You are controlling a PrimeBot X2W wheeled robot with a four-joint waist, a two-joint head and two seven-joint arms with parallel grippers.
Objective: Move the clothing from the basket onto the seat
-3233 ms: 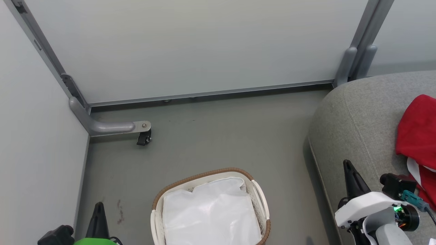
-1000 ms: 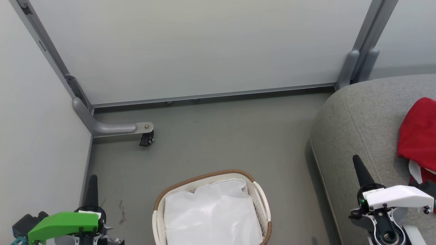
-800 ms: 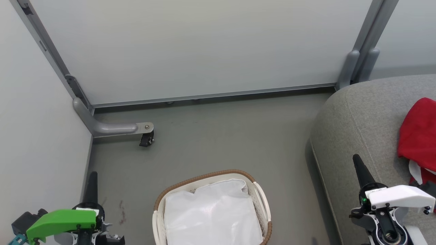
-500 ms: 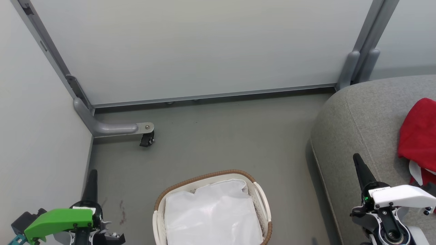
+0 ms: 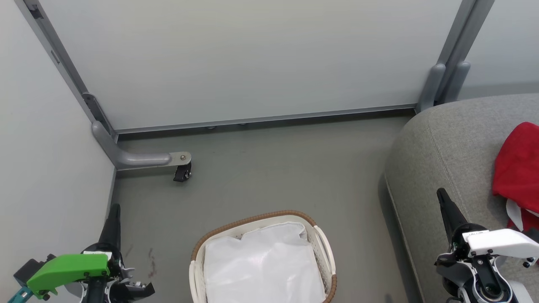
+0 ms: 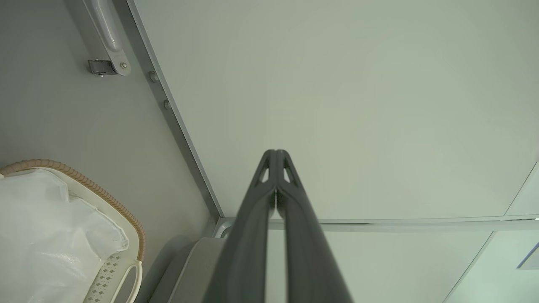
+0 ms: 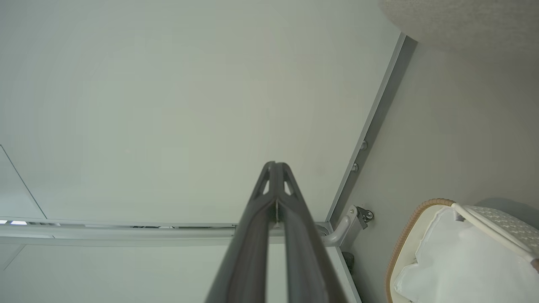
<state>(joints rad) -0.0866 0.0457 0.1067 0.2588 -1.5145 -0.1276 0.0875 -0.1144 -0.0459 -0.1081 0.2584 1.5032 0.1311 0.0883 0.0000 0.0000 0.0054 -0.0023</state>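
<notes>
We've pulled both arms back to rest just now, left gripper (image 5: 114,207) and right gripper (image 5: 440,191), jaws pressed together and empty. The clothing (image 5: 517,168) sits on the seat (image 5: 438,139), and the basket (image 5: 252,217) shows just its liner (image 5: 261,265). Looks done to us. The floor caster (image 5: 182,173) is well clear.

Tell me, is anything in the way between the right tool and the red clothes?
No, nothing visible is. Only bare grey seat shows between the right tool and the clothes, which already lie on the seat.
</notes>
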